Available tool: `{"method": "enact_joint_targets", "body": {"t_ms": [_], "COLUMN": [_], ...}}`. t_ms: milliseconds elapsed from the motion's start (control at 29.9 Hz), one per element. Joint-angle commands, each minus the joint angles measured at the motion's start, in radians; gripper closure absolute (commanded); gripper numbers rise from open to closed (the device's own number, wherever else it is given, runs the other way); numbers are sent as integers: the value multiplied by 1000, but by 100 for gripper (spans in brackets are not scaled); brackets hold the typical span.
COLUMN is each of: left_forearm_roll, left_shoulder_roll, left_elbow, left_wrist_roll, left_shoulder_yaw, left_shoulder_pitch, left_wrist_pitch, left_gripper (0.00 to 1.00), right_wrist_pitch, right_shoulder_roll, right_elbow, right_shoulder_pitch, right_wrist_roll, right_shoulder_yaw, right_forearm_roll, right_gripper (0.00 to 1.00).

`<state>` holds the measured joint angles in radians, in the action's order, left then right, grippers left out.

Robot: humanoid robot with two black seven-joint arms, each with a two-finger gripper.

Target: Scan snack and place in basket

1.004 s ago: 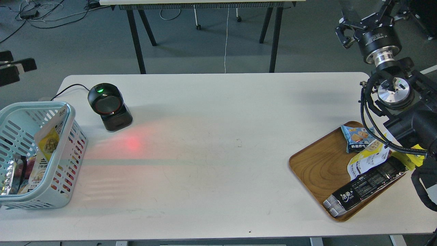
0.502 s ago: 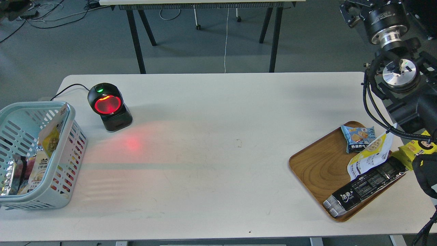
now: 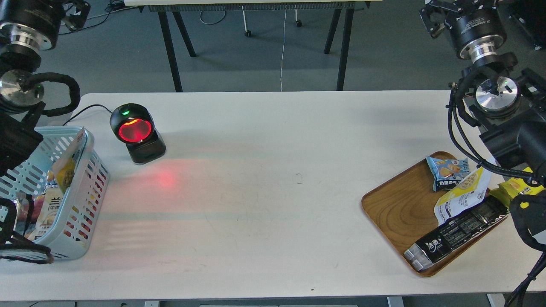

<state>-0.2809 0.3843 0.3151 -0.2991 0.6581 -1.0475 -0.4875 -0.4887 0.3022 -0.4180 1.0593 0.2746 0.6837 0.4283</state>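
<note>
The snack, a small pouch with a yellow front and a round picture of beige balls, stands inside the light blue basket at the table's left end. It leans against the basket's right wall among other packets. My left gripper is at the top left edge of the view, above and behind the basket and apart from the snack; its fingers are cut off. My right gripper is at the top right edge, high above the table, its fingers also mostly cut off.
A black barcode scanner with a red-lit window stands right of the basket and casts a red spot on the table. A brown wooden tray at the right holds a blue packet, a yellow-and-white pouch and a black packet.
My left arm has come into view at the left, over the basket's near and left side. My right arm has shifted up a little. The scanner window went from dark to red.
</note>
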Motion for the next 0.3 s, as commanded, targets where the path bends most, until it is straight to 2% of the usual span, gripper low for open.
{"method": "enact_joint_targets", "body": {"t_ms": [0,134,268], "left_forearm_roll": [-6,-11,-6], "left_shoulder_roll": [-38,-73,-88], "left_elbow": [-7,-7,1], "left_wrist_roll": [5,-6,-49], "left_shoulder_yaw": [80,121,109], "left_shoulder_pitch": [37,53,50], "left_wrist_pitch": [-1,-1,-1], "left_gripper": [0,0,0], "right_wrist_pitch": [0,0,0], "right_shoulder_roll": [0,-12,-26], "right_elbow": [2,-1,-4], "right_shoulder_pitch": [-1,-8,-30], "right_wrist_roll": [-11,-17,-15], "right_shoulder_yaw": [13,-4,0], "right_forearm_roll": [-2,-6,-6], "right_gripper": [1,1,0]}}
